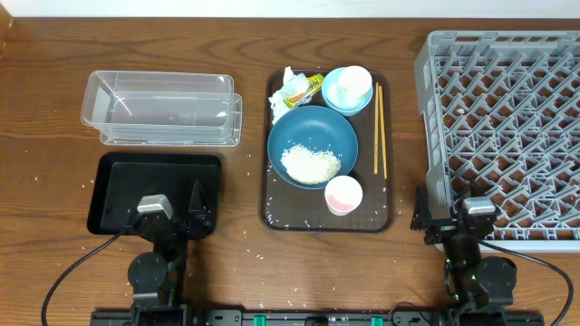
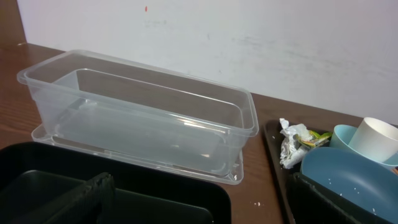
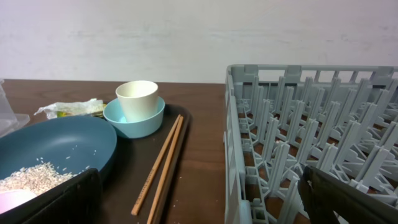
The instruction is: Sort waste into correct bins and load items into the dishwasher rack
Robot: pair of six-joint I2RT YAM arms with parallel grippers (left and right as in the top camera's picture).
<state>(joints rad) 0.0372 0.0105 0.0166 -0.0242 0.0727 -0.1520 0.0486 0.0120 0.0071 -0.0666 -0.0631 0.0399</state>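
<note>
Hovering at the bottom of the frame, both arms show jaws spread wide and empty: left gripper (image 1: 172, 214) over the black tray (image 1: 116, 179), right gripper (image 1: 453, 217) at the rack's (image 1: 507, 118) lower left corner. Centre frame, the brown tray (image 1: 272, 210) carries it all: rice (image 1: 311, 163) in the blue bowl (image 1: 313, 131), tissue (image 1: 290, 87) and wrapper (image 1: 314, 85) upper left, white cup (image 1: 354, 82) in the small bowl (image 1: 334, 96), pink cup (image 1: 343, 194) lower right, chopsticks (image 1: 380, 131) along the right edge. The tub (image 1: 163, 109) sits upper left.
</note>
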